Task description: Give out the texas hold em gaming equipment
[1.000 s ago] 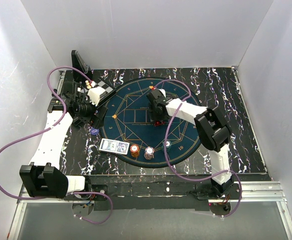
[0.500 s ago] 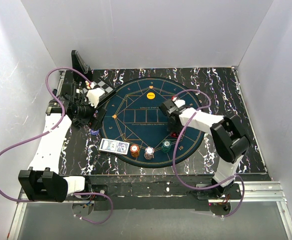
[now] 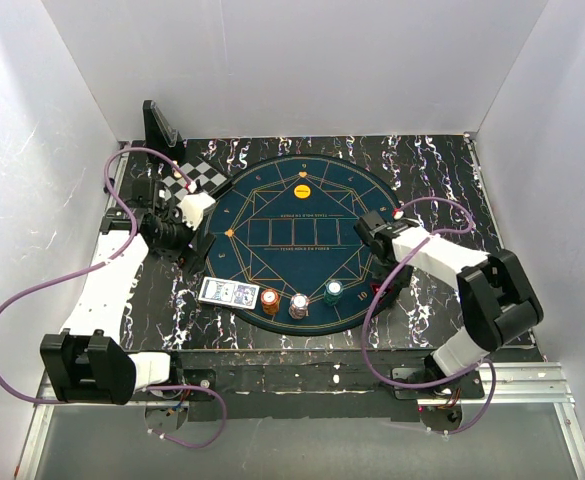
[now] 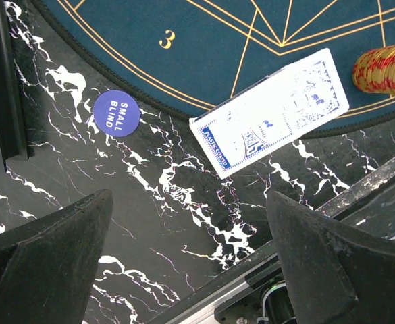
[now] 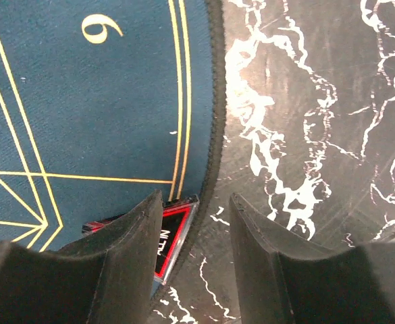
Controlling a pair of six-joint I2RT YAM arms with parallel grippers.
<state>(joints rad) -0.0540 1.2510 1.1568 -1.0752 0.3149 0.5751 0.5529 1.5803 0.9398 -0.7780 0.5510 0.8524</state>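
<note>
Red marker (image 5: 173, 233): pos. & grip status? — Op.

At rim of dark blue mat (image 5: 82, 101), right-hand side, next to marble table (image 5: 305, 135). Right gripper (image 5: 196, 202) is directly over it, jaws approx. half apart. Marker sits beneath the finger on the mat side. Held or merely touched: cannot tell. — Tech.

Failure modes from here? — Op.

Judged, not observed:
1. If the grip is on one edge only, marker may slip or tilt on lift.
2. Mat rim forms a step, so marker may catch there if dragged.
3. Teal chip stack (image 3: 333, 291) stands near the right arm, so a low sweep could topple it. Same for white stack (image 3: 299, 303) and orange stack (image 3: 270, 299) beside it. — Tech.

Left side? — Op.

Left gripper (image 4: 189, 202) spread wide, nothing in it, hovering over the table near "SMALL BLIND" marker (image 4: 116, 113), which lies off the mat. — Tech.

Containers & contents? — Op.

One only: card pack (image 4: 271, 111), flat, straddling the mat rim, just beside the orange stack. Appears closed; contents not visible. No other container made out. — Tech.
</note>
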